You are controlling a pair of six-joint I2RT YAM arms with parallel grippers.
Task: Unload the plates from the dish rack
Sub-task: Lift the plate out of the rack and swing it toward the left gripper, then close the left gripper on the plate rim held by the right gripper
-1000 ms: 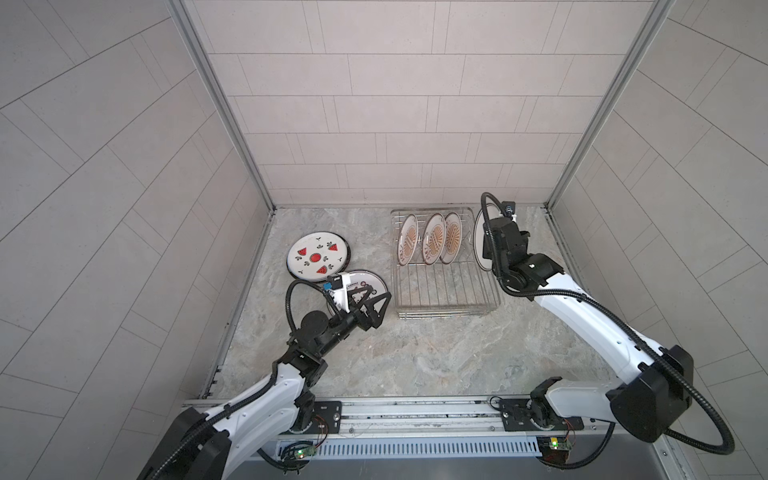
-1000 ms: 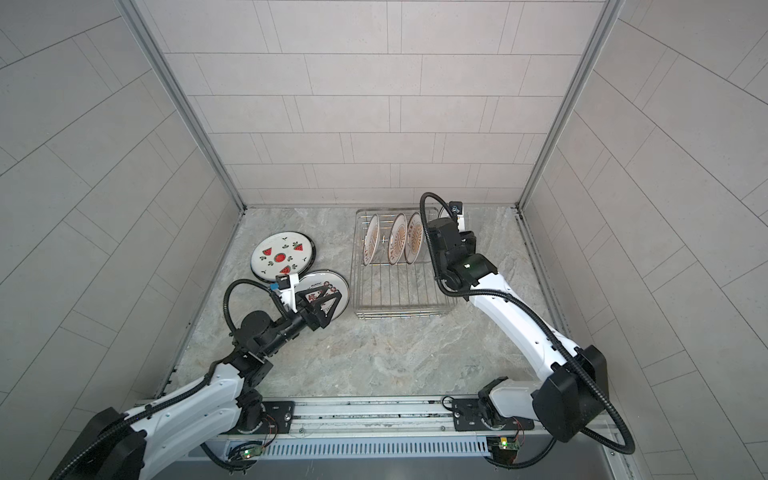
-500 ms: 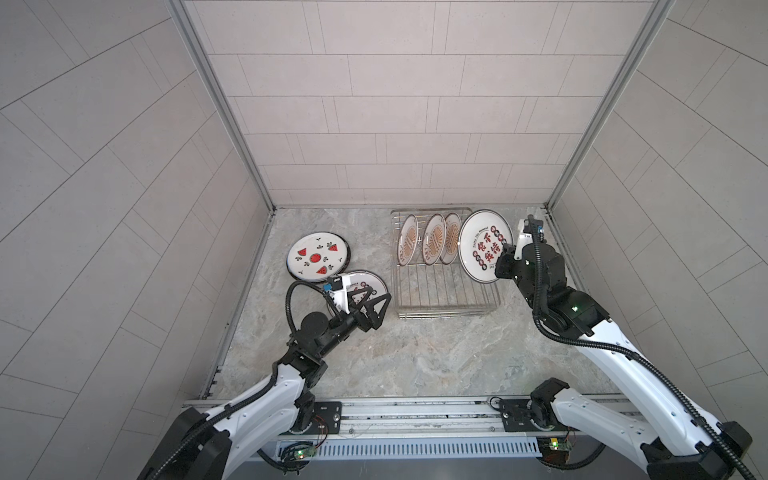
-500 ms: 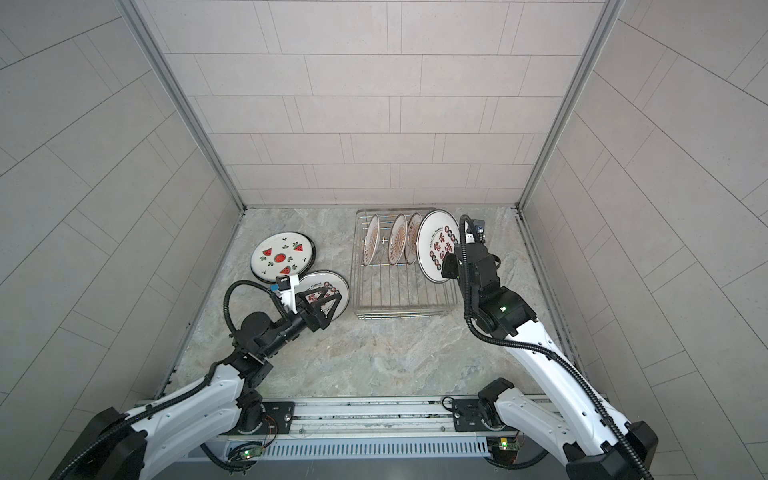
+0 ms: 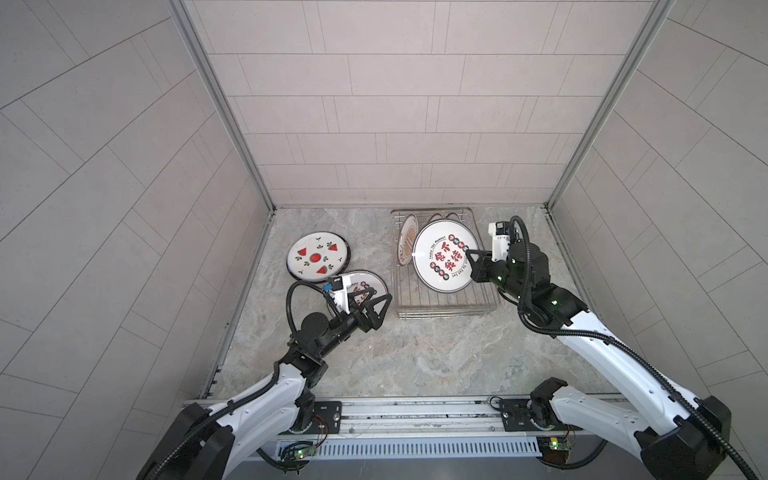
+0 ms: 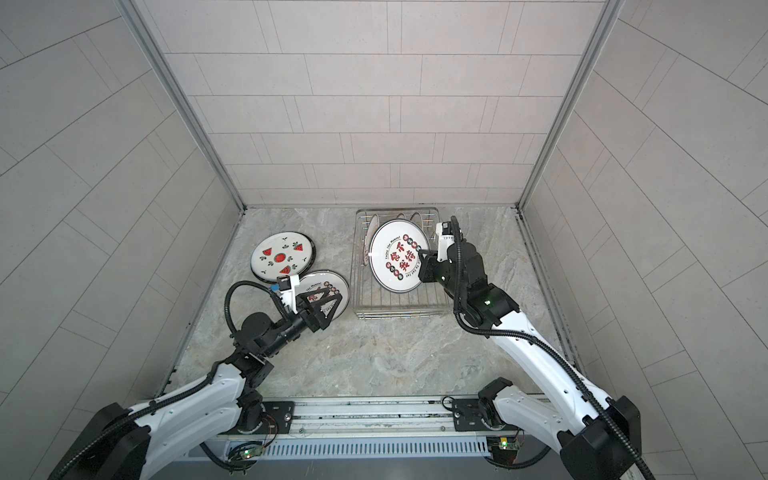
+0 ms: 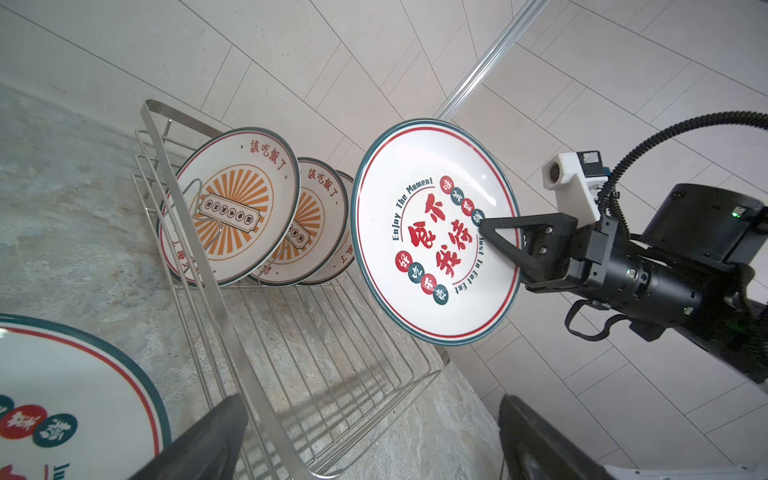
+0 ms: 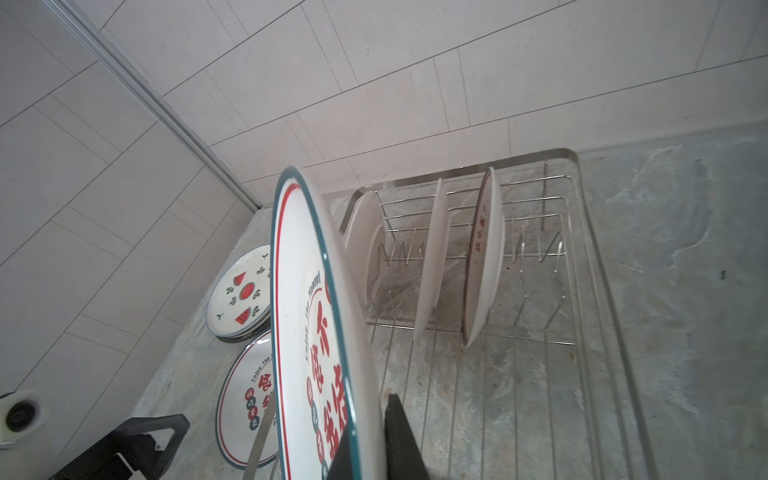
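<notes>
Watermelon plate [image 5: 318, 259]: far L, lies flat on the marbled table [image 5: 415, 353], face up. More rims show under it in the R wrist view; count unclear.
Flat red-character plate [image 5: 371, 279]: flat on the table just beside the watermelon plate, between it and the rack, face up.
Left gripper [image 5: 374, 297]: over the near edge of that flat plate in both top views. Jaws spread as wide as they go, nothing between them. Can't tell if it touches the plate.
Dish rack [image 5: 449, 313]: silver wire, R of centre, back edge near the rear wall. Front part is bare wire.
Sunburst plates [image 7: 237, 208]: 3 orange-sunburst ones stand on edge in the prongs at the rack's back end, leaning, faces toward the L arm.
Held red-character plate [image 5: 442, 255]: up in the air over the rack, tilted well over, printed face partly up and toward the L arm. Hides most of the sunburst plates in both top views. L wrist view shows its lower edge clear of the wires.
Right gripper [image 5: 473, 257]: closed tight on the held plate's R rim, one finger across the printed face, other behind. Arm reaches in from the rack's R side.
</notes>
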